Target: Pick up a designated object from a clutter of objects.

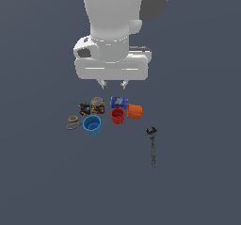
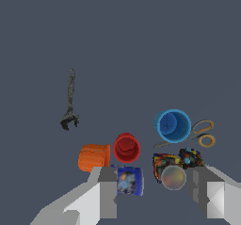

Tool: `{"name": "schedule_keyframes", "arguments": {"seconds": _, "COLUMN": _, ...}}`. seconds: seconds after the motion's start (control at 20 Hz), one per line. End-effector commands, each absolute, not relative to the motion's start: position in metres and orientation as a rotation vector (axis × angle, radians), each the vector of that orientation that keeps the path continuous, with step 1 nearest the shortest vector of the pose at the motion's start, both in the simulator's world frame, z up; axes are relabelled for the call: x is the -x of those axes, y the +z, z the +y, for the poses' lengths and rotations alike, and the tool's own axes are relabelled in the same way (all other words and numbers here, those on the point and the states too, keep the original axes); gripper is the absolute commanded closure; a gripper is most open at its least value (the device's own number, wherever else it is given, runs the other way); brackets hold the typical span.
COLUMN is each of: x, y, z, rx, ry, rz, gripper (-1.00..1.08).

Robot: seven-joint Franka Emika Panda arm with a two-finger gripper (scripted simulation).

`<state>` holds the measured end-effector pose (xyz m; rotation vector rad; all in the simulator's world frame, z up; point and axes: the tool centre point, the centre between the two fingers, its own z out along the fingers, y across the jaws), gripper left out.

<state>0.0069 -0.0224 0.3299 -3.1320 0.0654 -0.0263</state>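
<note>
The bright blue cup stands upright with its mouth up at the near-left end of the clutter, beside the yellow-handled scissors. My gripper hangs open above the clutter's far side, well clear of the blue cup, with nothing between its fingers. In the wrist view the blue printed can and a multicoloured tin lie between the fingers' line of sight, far below.
A red cup stands upright. An orange cup lies on its side. Multicoloured tins sit behind the blue cup. A dark wrench lies apart toward the exterior view's right.
</note>
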Motion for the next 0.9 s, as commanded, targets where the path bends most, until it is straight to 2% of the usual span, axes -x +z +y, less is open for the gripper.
{"name": "schedule_keyframes", "arguments": {"seconds": 0.0, "x": -0.006, "y": 0.325, "z": -0.026, "rx": 3.118, "ry": -0.008, "rz": 0.101, "gripper": -0.2}}
{"name": "schedule_keyframes", "arguments": {"seconds": 0.4, "x": -0.003, "y": 0.29, "z": -0.047, "rx": 3.006, "ry": 0.114, "rz": 0.343, "gripper": -0.2}}
{"name": "schedule_keyframes", "arguments": {"seconds": 0.85, "x": 0.009, "y": 0.225, "z": -0.085, "rx": 2.723, "ry": 0.324, "rz": 0.787, "gripper": -0.2}}
